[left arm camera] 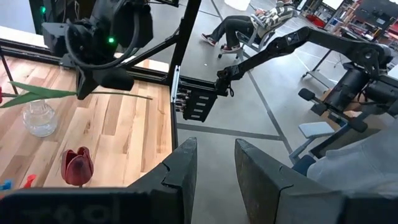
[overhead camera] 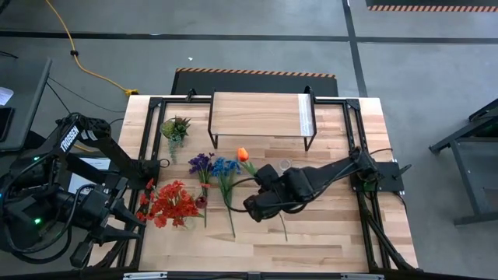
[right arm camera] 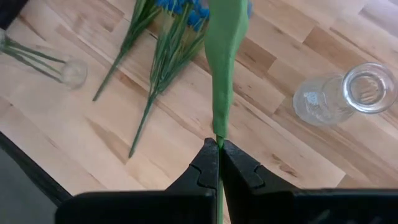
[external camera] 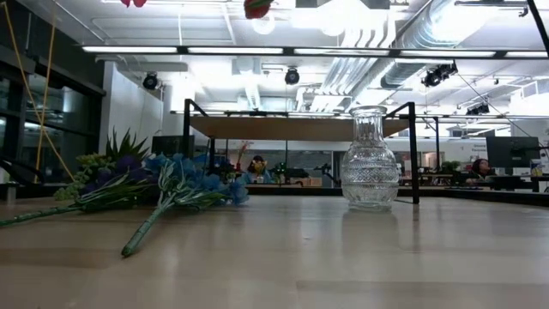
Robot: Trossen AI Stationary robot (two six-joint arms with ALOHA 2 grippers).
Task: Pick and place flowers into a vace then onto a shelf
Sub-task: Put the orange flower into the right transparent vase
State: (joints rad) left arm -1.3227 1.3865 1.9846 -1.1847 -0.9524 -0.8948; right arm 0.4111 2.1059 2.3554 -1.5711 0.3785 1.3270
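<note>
right gripper | fingers closed on the green stem of the orange flower, lifted over the table beside the glass vase | left gripper | fingers apart, off the table's left side | shelf at far edge

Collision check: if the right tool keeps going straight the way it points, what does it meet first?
Probably the light wooden tabletop: the right tool, shut on the green flower stem, points down at bare wood between the blue flowers and clear glass vase. Depth unclear.
</note>
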